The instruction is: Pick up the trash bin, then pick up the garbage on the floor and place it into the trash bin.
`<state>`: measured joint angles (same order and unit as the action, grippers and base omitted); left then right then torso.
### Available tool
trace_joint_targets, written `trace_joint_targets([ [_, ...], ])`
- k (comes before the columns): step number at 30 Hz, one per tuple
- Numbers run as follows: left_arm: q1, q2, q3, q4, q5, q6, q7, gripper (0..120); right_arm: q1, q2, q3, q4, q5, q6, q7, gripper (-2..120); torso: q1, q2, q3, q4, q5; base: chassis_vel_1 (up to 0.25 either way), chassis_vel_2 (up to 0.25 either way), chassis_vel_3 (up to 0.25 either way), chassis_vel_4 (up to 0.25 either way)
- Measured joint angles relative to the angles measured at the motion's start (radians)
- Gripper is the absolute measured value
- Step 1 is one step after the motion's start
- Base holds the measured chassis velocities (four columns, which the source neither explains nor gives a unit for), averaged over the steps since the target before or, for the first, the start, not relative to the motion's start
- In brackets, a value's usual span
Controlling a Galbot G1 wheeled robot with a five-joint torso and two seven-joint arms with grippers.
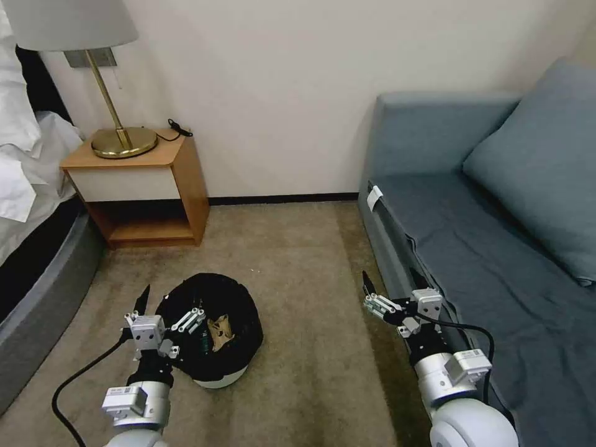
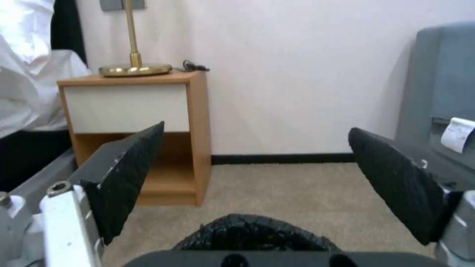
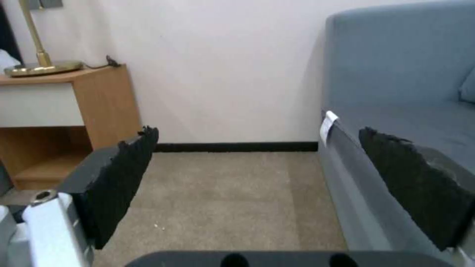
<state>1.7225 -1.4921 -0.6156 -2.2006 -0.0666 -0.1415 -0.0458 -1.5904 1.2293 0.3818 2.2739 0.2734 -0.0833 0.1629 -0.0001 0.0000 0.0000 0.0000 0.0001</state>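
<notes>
Trash bin (image 1: 214, 338): round, black-bagged, white base showing, upright on the carpet between nightstand and sofa. Inside lie crumpled brown paper (image 1: 220, 330) and a small bottle (image 1: 204, 342).

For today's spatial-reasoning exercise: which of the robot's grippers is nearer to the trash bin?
Left. The left gripper hangs open right over the near rim of the trash bin. The right gripper, also open, hangs apart from it, beside the sofa.

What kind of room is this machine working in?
Probably a hotel room or a bedroom: a bed with white bedding, a wooden nightstand bearing a brass lamp, and a blue-grey sofa on carpet. A black-lined trash bin sits on the floor.
</notes>
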Motion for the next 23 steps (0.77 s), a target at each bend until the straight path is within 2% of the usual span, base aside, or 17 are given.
trace_joint_targets([
  [11,-0.001,-0.001,0.027,0.025,0.006,-0.017,-0.003,100,0.017,-0.003,0.001,-0.018,-0.003,-0.001,-0.027,100,0.000,0.000,0.000,0.0001,-0.0001,0.000,0.000,0.000,0.000],
  [23,-0.003,0.000,0.027,0.027,0.004,-0.016,-0.004,100,0.014,-0.003,0.004,-0.019,-0.009,-0.003,-0.034,100,0.000,0.000,0.000,0.0000,-0.0001,0.000,0.000,0.000,0.000],
])
